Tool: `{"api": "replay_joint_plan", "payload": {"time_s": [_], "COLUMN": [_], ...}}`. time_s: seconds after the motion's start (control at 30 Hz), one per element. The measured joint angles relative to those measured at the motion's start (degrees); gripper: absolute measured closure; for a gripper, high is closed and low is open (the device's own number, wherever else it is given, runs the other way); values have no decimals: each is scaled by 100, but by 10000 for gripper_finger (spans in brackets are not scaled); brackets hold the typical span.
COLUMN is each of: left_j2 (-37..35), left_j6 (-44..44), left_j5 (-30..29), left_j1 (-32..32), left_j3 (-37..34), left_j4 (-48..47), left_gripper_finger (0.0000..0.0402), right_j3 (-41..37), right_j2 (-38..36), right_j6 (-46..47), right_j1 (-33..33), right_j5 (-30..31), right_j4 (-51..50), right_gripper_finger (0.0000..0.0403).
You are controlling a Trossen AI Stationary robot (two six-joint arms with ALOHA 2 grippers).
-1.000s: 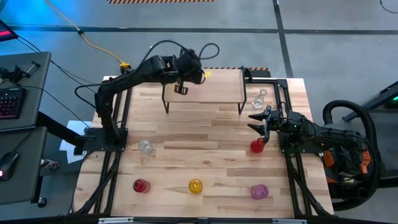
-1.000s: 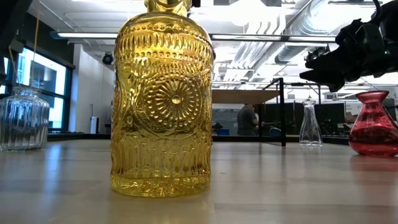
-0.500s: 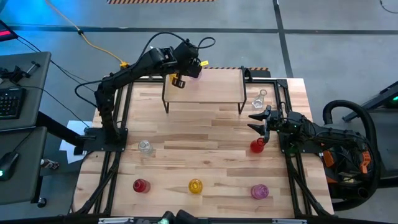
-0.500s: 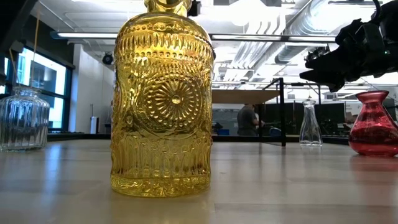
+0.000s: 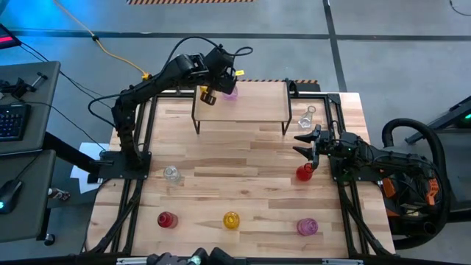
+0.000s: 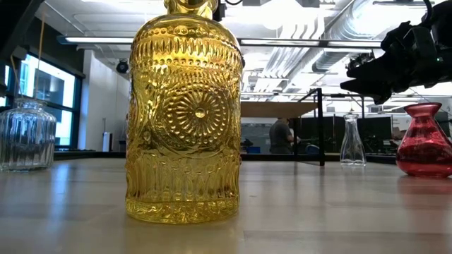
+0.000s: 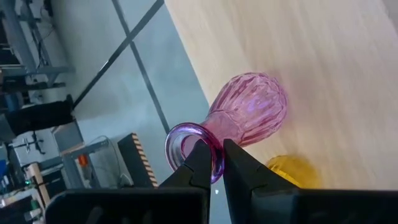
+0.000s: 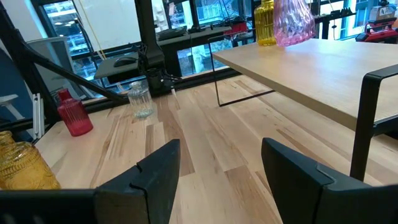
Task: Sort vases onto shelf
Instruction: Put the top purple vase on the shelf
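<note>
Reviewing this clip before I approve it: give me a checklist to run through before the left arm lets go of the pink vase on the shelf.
1. Left gripper shut on pink vase at its rim: ok.
2. Pink vase over the shelf: ok.
3. Vase base resting flat on the shelf: cannot tell.
4. Clearance from the yellow vase beside it: cannot tell.
5. Right gripper open, away from the shelf, above the red vase: ok.

Premises: robotics lab or workshop; grey concrete floor [image 5: 383, 66] with taped lines; exposed ceiling ducts [image 6: 353, 28]; keyboard [image 5: 11, 121] at side desk; cables [image 5: 110, 55] trailing across floor.
</note>
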Motion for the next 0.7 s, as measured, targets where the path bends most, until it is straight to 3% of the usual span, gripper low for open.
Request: {"api": "replay_joint_plan", "payload": {"time_s": [0.7], "left_j2": [0], "left_j6": [33], "left_j5": [382], "left_j1": [197], "left_j3": [0], "left_j4": [33], "left_gripper_finger": [386], "right_j3": [2], "right_j2": [0], "right_j6": [-1], "right_j1": [1], "right_j5": [1], "right_j4": [0], "right_gripper_finger": [194]}}
